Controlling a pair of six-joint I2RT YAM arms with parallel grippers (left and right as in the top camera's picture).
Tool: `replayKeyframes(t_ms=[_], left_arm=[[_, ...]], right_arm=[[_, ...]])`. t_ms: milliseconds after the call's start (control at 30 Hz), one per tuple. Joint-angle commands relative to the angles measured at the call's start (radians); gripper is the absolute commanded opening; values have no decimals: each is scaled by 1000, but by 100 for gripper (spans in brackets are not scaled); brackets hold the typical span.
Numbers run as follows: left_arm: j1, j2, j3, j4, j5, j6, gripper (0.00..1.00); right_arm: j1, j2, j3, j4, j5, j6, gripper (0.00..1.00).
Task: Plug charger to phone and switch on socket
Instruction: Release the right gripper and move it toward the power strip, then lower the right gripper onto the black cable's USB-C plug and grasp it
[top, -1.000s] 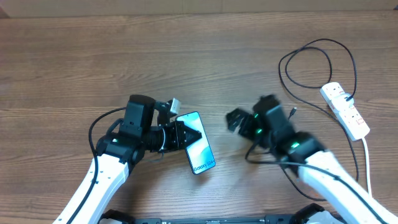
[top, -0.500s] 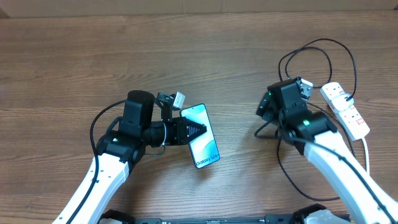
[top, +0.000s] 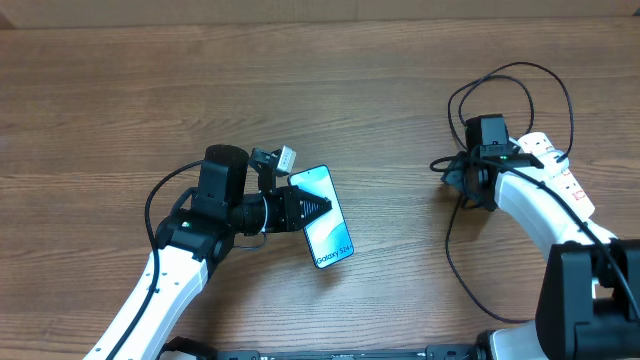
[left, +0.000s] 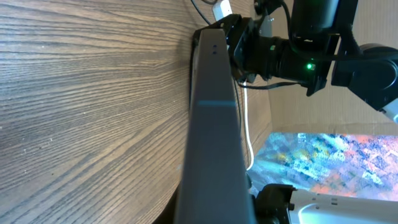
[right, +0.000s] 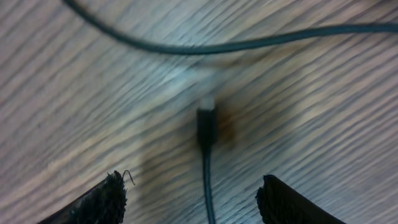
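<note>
The phone (top: 327, 232) has a light blue screen and lies tilted in my left gripper (top: 303, 209), which is shut on its long left side. In the left wrist view the phone (left: 211, 118) shows edge-on, well above the wood. The charger cable (top: 512, 72) loops at the far right. Its connector tip (right: 206, 123) lies on the table, between and ahead of the fingers of my right gripper (right: 199, 202), which is open and empty. In the overhead view the right gripper (top: 455, 178) hovers left of the socket (top: 577, 198), a white power strip partly hidden by the right arm.
The strip's thick white cord (top: 590, 260) runs down the right edge toward the front. Cable loops (top: 455, 240) lie around the right arm. The right arm (left: 311, 53) shows beyond the phone in the left wrist view.
My right arm swung further to the right, ending over the cable tip beside the power strip. The left gripper shifted the phone slightly right and then stayed still.
</note>
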Motion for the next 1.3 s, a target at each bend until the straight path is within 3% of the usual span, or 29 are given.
replayKeyframes(t_ms=[0, 200, 400, 700, 900, 1067, 1267], left_arm=[[1, 2, 8, 12, 4, -47, 4], [1, 2, 8, 53, 5, -183, 4], [1, 2, 8, 52, -1, -192, 4], [1, 2, 8, 52, -33, -245, 4], [1, 2, 8, 55, -43, -330, 4], [34, 2, 8, 76, 0, -331, 4], [192, 2, 8, 125, 206, -216, 4]], right_arm=[[-3, 29, 6, 17, -33, -34, 68], [-3, 137, 6, 6, -33, -34, 61], [-3, 161, 6, 20, -34, -33, 48], [-3, 161, 6, 61, -43, -34, 4], [-3, 153, 38, 40, -351, -208, 4], [-3, 82, 132, -132, -531, -314, 4], [-3, -105, 159, -290, -787, -500, 4]])
